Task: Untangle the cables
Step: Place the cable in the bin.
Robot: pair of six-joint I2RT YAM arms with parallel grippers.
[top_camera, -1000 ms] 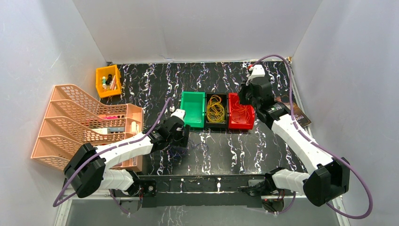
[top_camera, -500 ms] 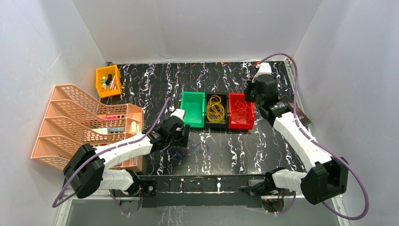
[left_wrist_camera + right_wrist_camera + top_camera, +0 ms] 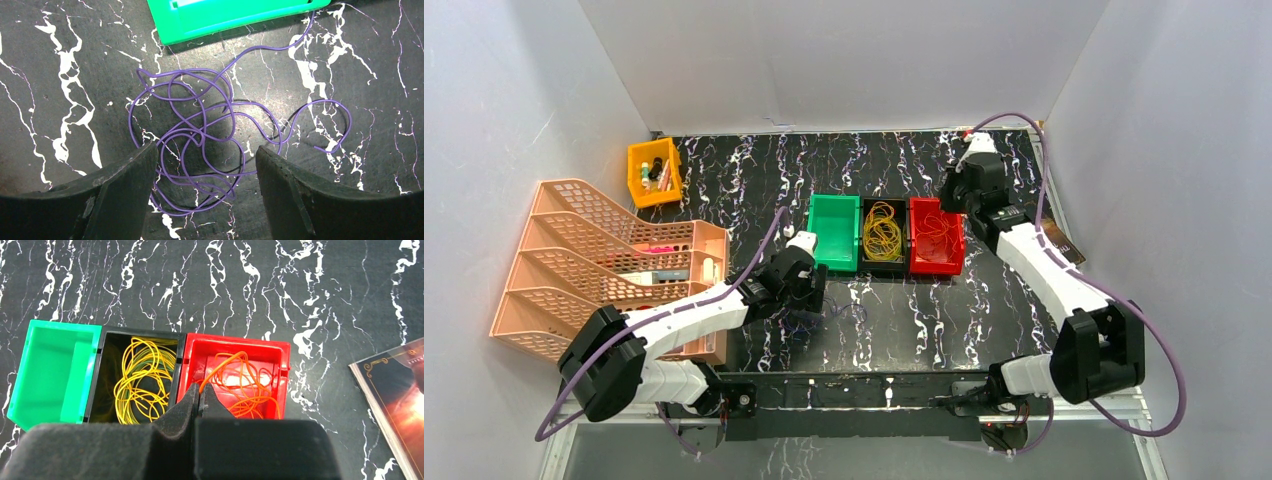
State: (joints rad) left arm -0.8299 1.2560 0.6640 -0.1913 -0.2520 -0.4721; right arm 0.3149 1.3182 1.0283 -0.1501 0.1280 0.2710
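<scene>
A loose tangle of purple cable [image 3: 200,125] lies on the dark marbled table just in front of the green bin [image 3: 235,15]. My left gripper [image 3: 205,155] hangs open right over it, one finger on each side, touching nothing. Yellow cables [image 3: 142,382] lie in the black bin and orange cables [image 3: 247,382] in the red bin [image 3: 282,352]. My right gripper [image 3: 200,390] is above the red bin's far edge, shut on one orange strand that rises from the pile. From above, the purple cable [image 3: 839,312] lies by the left gripper [image 3: 816,300].
An orange mesh file rack [image 3: 614,260] stands at the left, with a yellow bin [image 3: 654,170] of small items behind it. A dark booklet [image 3: 395,390] lies right of the red bin. The three bins [image 3: 835,230] sit side by side mid-table.
The right arm has shifted slightly over the red bin, wrist edging back and elbow swinging inward. The left arm and the purple cable have not moved.
</scene>
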